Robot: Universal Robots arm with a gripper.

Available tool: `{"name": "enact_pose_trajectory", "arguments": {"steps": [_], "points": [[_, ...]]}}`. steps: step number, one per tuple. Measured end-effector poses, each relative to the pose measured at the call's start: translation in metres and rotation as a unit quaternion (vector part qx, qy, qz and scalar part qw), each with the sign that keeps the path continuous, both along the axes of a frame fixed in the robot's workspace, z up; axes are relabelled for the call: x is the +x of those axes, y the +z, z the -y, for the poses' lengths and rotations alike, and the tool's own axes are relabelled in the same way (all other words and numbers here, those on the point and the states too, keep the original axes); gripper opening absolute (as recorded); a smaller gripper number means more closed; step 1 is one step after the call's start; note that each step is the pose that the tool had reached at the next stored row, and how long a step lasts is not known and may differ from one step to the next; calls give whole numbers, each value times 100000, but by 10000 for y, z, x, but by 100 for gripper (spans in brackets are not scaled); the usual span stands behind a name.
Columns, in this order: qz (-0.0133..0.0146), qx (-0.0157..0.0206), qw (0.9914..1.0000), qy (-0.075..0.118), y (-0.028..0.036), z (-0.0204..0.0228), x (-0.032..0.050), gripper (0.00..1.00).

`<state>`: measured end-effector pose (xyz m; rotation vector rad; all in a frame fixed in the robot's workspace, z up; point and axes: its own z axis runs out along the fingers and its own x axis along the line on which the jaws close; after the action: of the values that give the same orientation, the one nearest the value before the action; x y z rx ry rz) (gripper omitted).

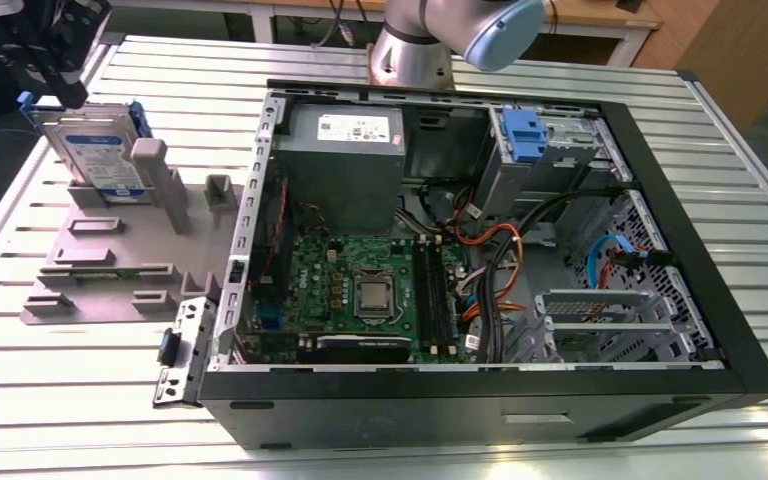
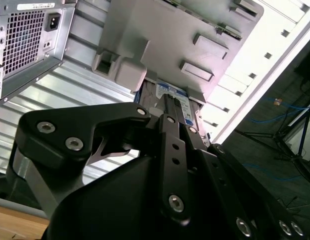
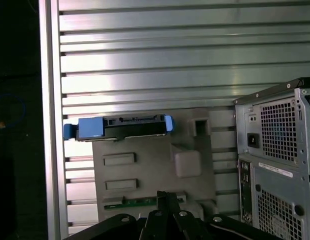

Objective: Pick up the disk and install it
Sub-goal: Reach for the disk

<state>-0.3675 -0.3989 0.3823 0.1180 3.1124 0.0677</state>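
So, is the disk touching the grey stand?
Touching. In the exterior view the disk stands upright with its lower edge seated in the grey stand.

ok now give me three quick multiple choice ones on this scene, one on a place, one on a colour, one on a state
1. Where is the disk?
A in a drawer
B in the grey stand
C on a shelf

2. What colour are the disk's side rails?
A red
B yellow
C blue

3. How is the computer case?
A open, insides showing
B closed up
C wrapped in plastic

Answers:
1 B, it stands upright in a slot of the stand at the exterior view's left.
2 C, blue shows at both ends of the disk in the first wrist view.
3 A, the board lies in plain sight.
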Motion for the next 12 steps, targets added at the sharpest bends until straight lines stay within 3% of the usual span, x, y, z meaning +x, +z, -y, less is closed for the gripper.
{"name": "enact_pose_trajectory", "arguments": {"steps": [12], "points": [[-8, -3, 100000, 4, -5, 0, -95, 11]]}}
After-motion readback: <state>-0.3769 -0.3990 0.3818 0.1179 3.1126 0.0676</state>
